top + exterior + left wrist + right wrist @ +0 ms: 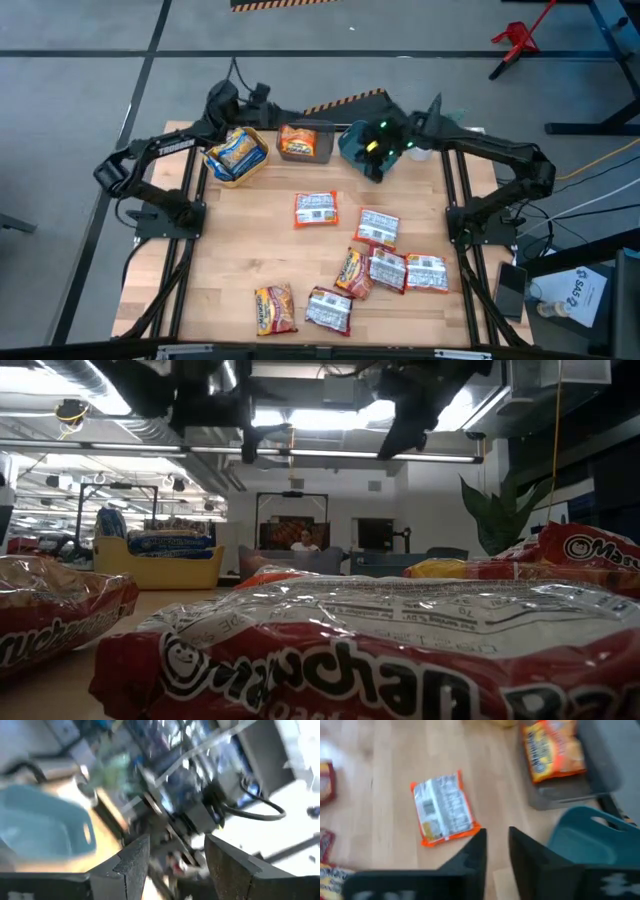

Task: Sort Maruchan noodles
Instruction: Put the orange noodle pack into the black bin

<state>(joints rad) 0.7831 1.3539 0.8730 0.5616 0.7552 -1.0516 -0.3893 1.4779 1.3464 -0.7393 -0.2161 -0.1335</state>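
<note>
While seven Maruchan packets are left loose on the wooden table, sorting is judged partly done: blue-white packs are seen in the yellow bin, an orange pack in the grey bin, and the teal bin is upright, the visible part of its inside empty. The nearest orange-edged packet is laid flat, print down, long axis running roughly across the table in the high view. The right gripper is held over the table by the teal bin, fingers slightly parted, empty. The left gripper is raised by the yellow bin, fingers apart, nothing grasped.
</note>
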